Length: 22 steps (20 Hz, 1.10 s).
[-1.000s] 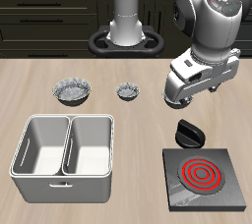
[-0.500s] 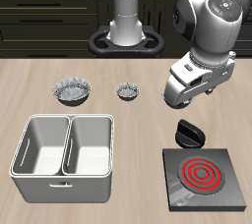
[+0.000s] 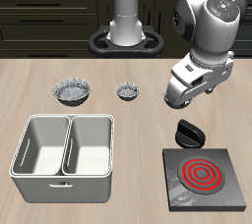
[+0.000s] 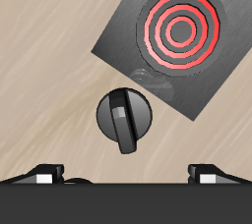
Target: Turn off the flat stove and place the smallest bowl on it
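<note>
Nothing done yet: flat dark-grey stove (image 3: pixel 205 177) rings glow red, its black knob (image 4: pixel 125 118) untouched below my spread, empty pincer (image 4: pixel 126 174); tiny crinkled silvery bowl (image 3: pixel 128 91) sits apart.

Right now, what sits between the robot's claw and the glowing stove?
The black knob sits between the gripper and the flat stove's red coils, clearest in the wrist view.
</note>
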### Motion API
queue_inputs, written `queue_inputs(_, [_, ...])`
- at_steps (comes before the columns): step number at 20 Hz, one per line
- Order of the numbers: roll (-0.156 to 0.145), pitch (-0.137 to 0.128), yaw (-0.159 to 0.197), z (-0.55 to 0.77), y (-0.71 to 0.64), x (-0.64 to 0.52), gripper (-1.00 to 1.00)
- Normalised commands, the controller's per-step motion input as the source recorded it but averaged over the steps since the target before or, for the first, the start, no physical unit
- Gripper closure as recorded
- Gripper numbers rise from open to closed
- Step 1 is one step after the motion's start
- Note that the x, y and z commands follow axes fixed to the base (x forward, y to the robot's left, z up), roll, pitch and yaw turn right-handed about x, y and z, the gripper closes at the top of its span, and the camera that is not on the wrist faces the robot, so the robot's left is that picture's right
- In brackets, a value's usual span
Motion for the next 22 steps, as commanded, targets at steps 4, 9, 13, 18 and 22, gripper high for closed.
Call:
queue_inputs(4, [0.009, -0.016, 0.067, -0.19, 0.02, -0.11, -1.00])
queue_inputs(9, [0.001, -0.003, 0.037, -0.15, -0.05, -0.06, -1.00])
queue_inputs(13, [0.007, -0.012, 0.042, -0.11, -0.04, -0.03, -1.00])
queue_inputs(18, [-0.003, 0.021, 0.003, -0.19, -0.05, 0.03, -1.00])
queue_inputs(22, [-0.003, 0.004, 0.003, -0.21, -0.07, -0.01, -1.00])
